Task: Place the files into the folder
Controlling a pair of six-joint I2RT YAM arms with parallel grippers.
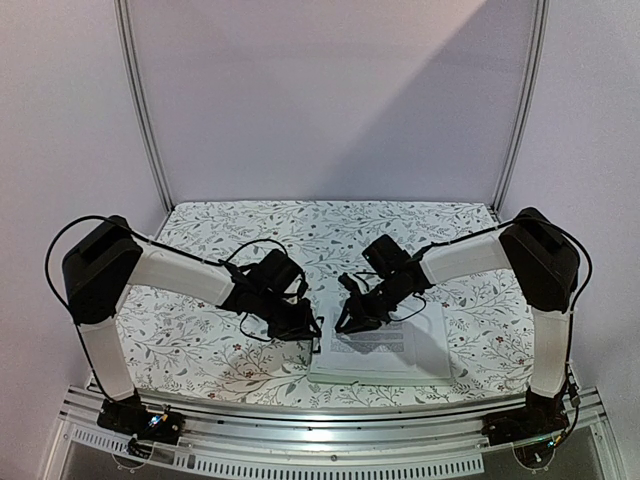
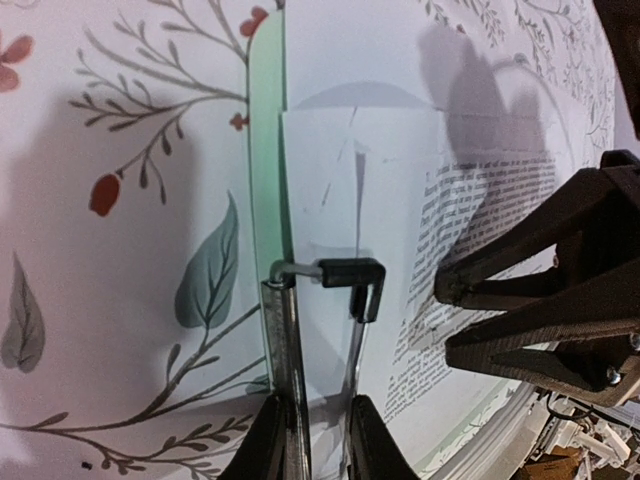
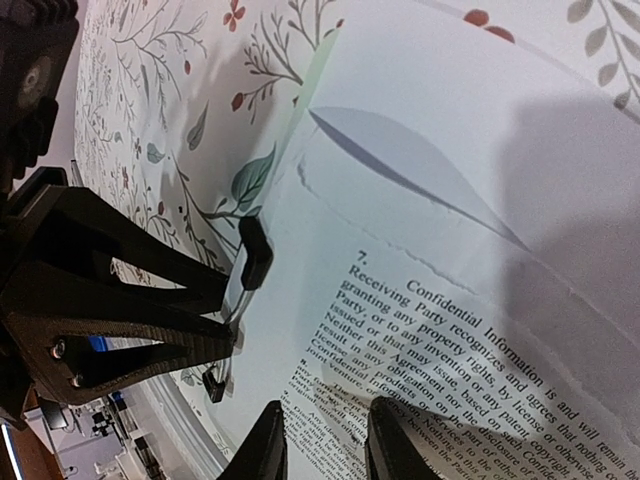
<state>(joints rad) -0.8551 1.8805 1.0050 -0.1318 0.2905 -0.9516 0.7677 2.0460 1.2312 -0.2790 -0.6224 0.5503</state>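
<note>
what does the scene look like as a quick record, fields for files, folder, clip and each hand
files: white sheets, some printed text facing up, lying on the folder
folder: pale green board, flat on the floral table, one edge showing beside the sheets
clip: black-capped metal wire at the folder's edge, over the sheets
left hand: closed on the clip's metal bars
right hand: fingers slightly apart on the printed sheet, grip unclear
</note>
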